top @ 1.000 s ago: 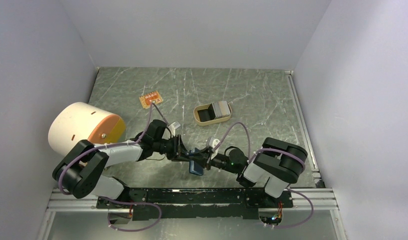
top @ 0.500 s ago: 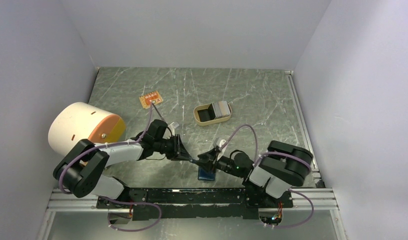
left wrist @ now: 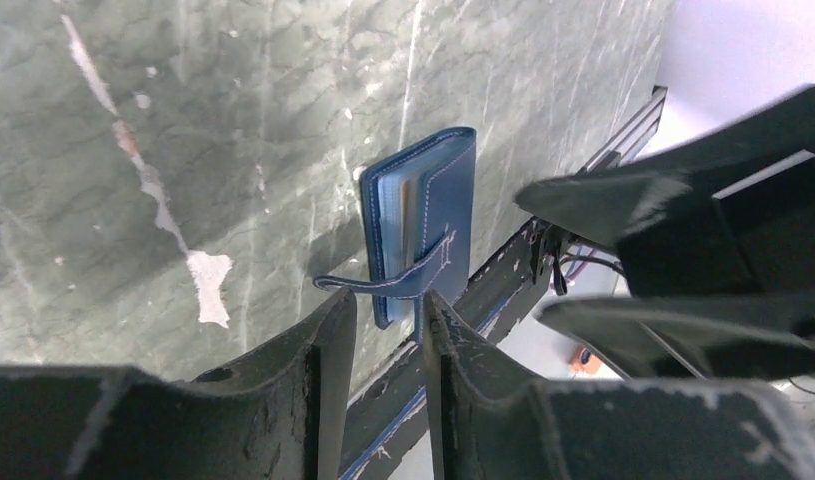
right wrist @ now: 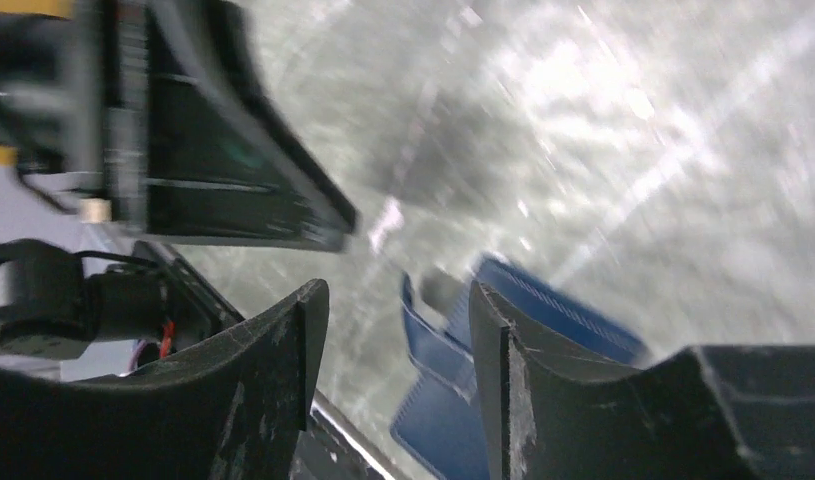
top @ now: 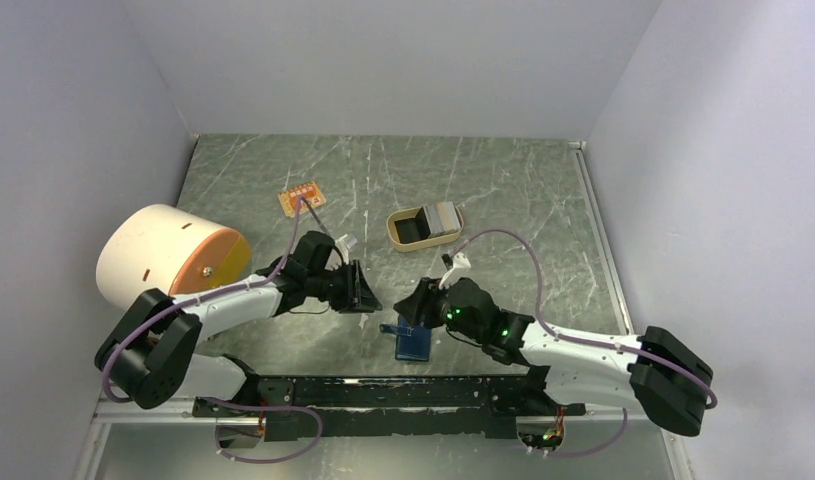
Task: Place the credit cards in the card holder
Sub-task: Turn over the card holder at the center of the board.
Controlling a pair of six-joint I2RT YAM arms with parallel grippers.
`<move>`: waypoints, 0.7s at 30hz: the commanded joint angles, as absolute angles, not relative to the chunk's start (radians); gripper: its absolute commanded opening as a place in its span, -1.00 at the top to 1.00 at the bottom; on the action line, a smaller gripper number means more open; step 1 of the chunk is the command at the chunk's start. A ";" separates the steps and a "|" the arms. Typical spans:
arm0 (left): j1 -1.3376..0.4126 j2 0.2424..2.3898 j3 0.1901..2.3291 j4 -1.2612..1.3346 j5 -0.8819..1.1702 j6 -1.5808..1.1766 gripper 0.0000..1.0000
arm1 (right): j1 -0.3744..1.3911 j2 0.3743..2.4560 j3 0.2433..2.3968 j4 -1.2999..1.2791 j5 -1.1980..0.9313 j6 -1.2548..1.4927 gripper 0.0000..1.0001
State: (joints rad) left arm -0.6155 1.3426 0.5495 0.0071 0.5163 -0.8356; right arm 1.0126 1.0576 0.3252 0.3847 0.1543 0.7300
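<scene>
**Card holder lies free between both jaws, nearer the right arm**

The card holder (top: pixel 415 344) lies on the worktop (top: pixel 533 200) close to the near edge. It is almost folded shut, its long axis runs from near to far, and its strap sticks out toward the left arm. The right gripper (top: pixel 416 310) hangs just beyond its far end, jaws wide and empty. The left gripper (top: pixel 368 298) is a little farther off, jaws narrow with nothing between them. The credit cards (top: pixel 445 216) rest in the tan oval tray (top: pixel 395 232), well apart on the far side. I judge the right arm has the shorter reach to them.

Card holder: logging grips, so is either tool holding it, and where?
Neither. The card holder lies free, apart from left tool and right tool.
</scene>
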 commanded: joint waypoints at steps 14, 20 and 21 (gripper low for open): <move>-0.763 1.577 0.711 0.019 0.562 -0.794 0.25 | 1.055 0.960 0.202 0.047 0.207 1.279 -0.44; -0.764 1.647 0.665 0.024 0.540 -0.800 0.32 | 1.062 0.950 0.056 0.391 0.213 1.365 -0.36; -0.764 1.651 0.642 0.045 0.544 -0.808 0.33 | 1.062 0.938 0.037 0.443 0.219 1.372 -0.33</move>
